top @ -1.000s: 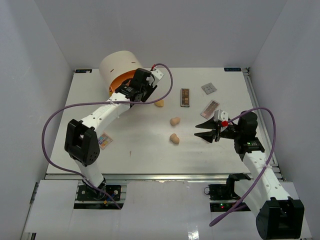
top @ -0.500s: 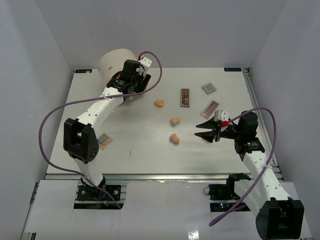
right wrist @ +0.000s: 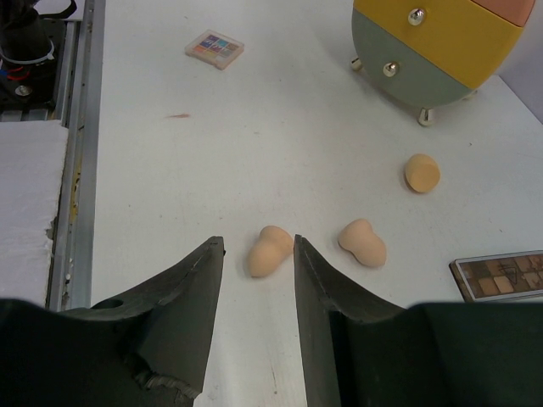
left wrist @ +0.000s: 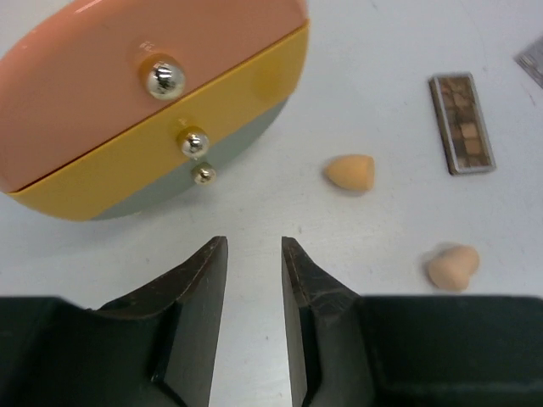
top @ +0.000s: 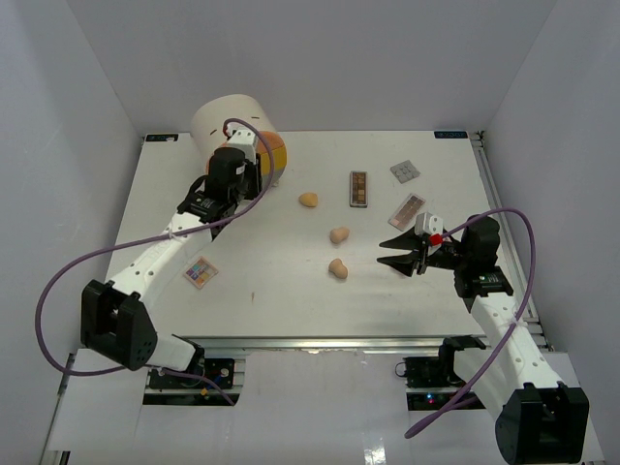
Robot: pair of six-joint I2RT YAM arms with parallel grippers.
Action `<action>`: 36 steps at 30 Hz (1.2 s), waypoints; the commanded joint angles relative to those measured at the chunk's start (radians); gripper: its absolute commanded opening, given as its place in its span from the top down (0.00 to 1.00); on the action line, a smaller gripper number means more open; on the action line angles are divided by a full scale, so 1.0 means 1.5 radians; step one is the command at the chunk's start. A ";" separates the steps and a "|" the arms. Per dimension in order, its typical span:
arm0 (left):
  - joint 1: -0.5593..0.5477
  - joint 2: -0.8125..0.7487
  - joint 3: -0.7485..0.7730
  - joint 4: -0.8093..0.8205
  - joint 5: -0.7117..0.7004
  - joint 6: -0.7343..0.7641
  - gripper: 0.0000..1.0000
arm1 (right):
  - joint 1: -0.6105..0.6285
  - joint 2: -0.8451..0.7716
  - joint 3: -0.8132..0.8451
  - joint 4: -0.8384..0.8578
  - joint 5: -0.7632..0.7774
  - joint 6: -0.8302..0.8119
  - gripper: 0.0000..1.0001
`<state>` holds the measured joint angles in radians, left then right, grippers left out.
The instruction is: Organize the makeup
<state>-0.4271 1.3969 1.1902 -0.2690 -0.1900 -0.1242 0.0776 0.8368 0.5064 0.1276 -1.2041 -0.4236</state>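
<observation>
Three tan sponges lie mid-table: one (top: 308, 200), one (top: 339, 234) and one (top: 337, 269). A brown palette (top: 358, 189), a grey palette (top: 405, 171) and a pink palette (top: 408, 207) lie at the back right. A small colourful palette (top: 201, 272) lies at the left. My left gripper (top: 250, 177) is open and empty, just short of the drawer unit (left wrist: 153, 102). My right gripper (top: 395, 254) is open and empty; in its wrist view the nearest sponge (right wrist: 271, 251) lies just past its fingertips (right wrist: 212, 254). No dark compact shows.
The round cream drawer unit (top: 232, 121) stands at the back left with its orange, yellow and green fronts shut. White walls close the table in on three sides. Purple cables loop from both arms.
My left arm has drawn back from the drawer unit and swung left. The orange drawer, open a second ago, is now shut. The right arm has not moved.
</observation>
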 commanded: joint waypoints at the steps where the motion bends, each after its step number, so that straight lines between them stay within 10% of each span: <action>1: 0.012 0.050 -0.009 0.051 -0.112 -0.134 0.53 | -0.007 -0.006 0.001 0.004 -0.001 -0.005 0.55; 26: 0.021 0.288 0.159 0.096 -0.266 -0.203 0.44 | -0.010 0.005 0.003 0.006 -0.006 -0.001 0.55; 36: 0.021 0.282 0.136 0.093 -0.258 -0.205 0.77 | -0.010 0.002 0.003 0.005 -0.002 -0.002 0.55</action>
<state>-0.4007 1.8416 1.3944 -0.1562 -0.5773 -0.4196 0.0666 0.8398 0.5064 0.1276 -1.2037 -0.4229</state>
